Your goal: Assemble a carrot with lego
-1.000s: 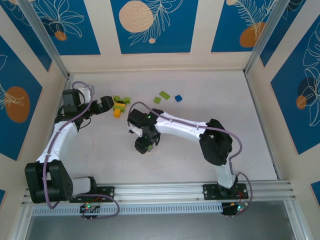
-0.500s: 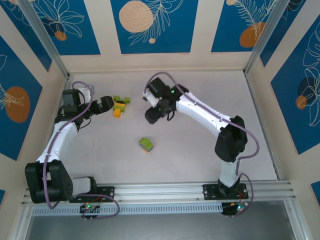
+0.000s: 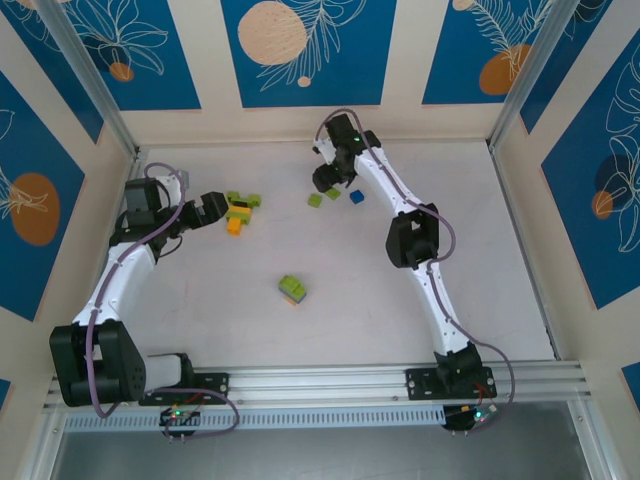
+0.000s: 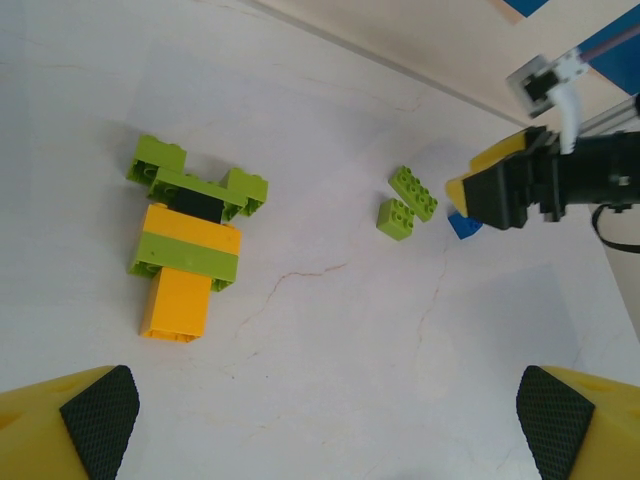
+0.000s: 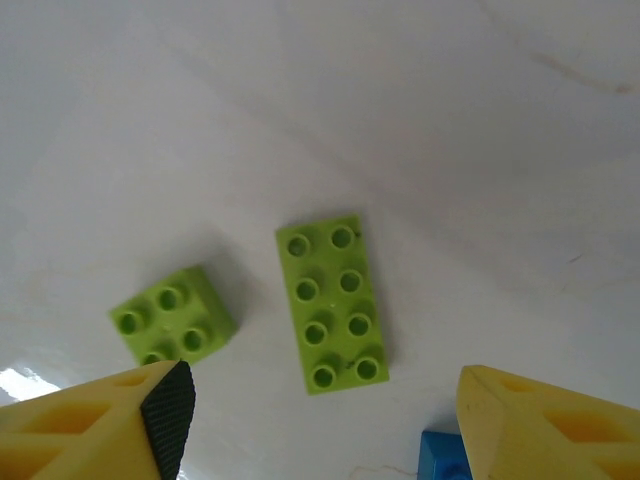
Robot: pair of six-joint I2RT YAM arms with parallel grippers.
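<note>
A partly built lego carrot [image 3: 240, 212] of orange, lime and black bricks lies flat at the far left [image 4: 185, 250]. My left gripper [image 3: 212, 210] hovers just left of it, open and empty [image 4: 325, 420]. My right gripper [image 3: 328, 180] stands open and empty [image 5: 325, 420] over loose bricks at the back. A long lime brick [image 5: 332, 303] lies between its fingers. A small lime brick [image 5: 172, 325] sits by the left finger and a blue brick [image 5: 450, 458] by the right. A lime-and-orange stack [image 3: 292, 290] rests mid-table.
The cell's back wall [image 3: 310, 125] stands close behind the right gripper. Side walls and metal posts [image 3: 515, 95] close in the white table. The left wrist view shows the right gripper [image 4: 510, 185] beside the long lime brick [image 4: 413, 192], small lime brick [image 4: 396, 219] and blue brick [image 4: 462, 226].
My right arm left the lime-and-orange stack lying mid-table and swung away to the far bricks, stretching out towards the back wall. The left arm has stayed still.
</note>
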